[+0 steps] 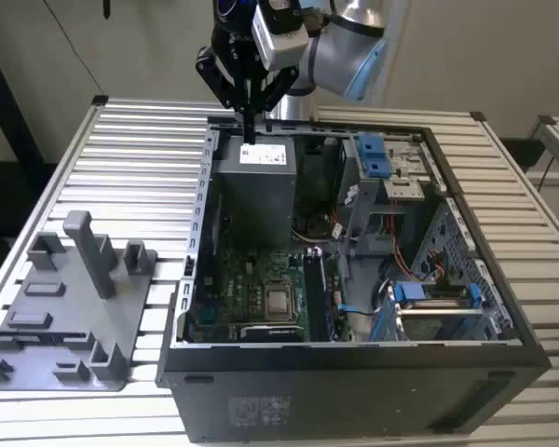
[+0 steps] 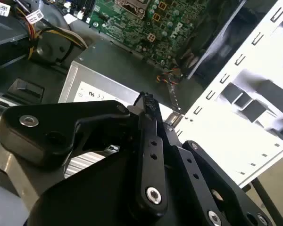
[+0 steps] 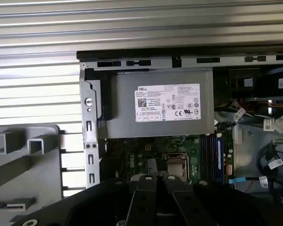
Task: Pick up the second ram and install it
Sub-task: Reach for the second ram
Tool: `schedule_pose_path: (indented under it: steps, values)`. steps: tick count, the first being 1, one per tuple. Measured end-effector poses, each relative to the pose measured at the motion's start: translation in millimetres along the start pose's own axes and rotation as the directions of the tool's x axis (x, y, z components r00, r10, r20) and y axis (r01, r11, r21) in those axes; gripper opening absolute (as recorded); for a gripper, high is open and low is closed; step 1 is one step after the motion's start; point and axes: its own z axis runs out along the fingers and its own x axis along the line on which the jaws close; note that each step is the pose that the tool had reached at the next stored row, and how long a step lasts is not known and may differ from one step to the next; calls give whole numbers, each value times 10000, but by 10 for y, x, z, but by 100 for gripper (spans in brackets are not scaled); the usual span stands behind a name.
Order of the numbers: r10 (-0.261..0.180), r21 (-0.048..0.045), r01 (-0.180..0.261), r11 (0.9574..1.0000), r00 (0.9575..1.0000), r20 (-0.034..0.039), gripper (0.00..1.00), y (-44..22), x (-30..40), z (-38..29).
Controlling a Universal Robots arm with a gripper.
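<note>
A slatted metal table [image 1: 140,158] is carrying two things. An open computer case [image 1: 354,391] is lying on its side across the middle and the exterior view's right. A grey tray [image 1: 70,326] is sitting just beside it toward the exterior view's left, near the table's nearer edge.

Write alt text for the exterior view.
A robot arm's gripper, fingers closed together and pointing down, hangs over the far end of an open computer case, just above its grey power supply. The case lies on a slatted metal table, its motherboard exposed, with a grey plastic holder tray at the exterior view's left.
</note>
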Motion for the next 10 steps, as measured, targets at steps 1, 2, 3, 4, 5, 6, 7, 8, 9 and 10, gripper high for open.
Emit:
schedule_pose_path:
  steps: [1, 2, 3, 4, 5, 6, 7, 8, 9, 10]
  values:
    - [0, 0, 0, 10000, 10000, 1, 11, 0, 0, 0]
    - [0, 1, 0, 10000, 10000, 0, 11, 0, 0, 0]
    - [0, 0, 0, 10000, 10000, 0, 11, 0, 0, 0]
    - [-1, 0, 1, 10000, 10000, 0, 11, 0, 0, 0]
    - [0, 0, 0, 10000, 10000, 0, 11, 0, 0, 0]
    - [-1, 0, 1, 10000, 10000, 0, 11, 0, 0, 0]
    - [0, 0, 0, 10000, 10000, 0, 11, 0, 0, 0]
    - [0, 0, 0, 10000, 10000, 0, 11, 0, 0, 0]
    - [-1, 0, 1, 10000, 10000, 0, 11, 0, 0, 0]
    - [0, 0, 0, 10000, 10000, 0, 11, 0, 0, 0]
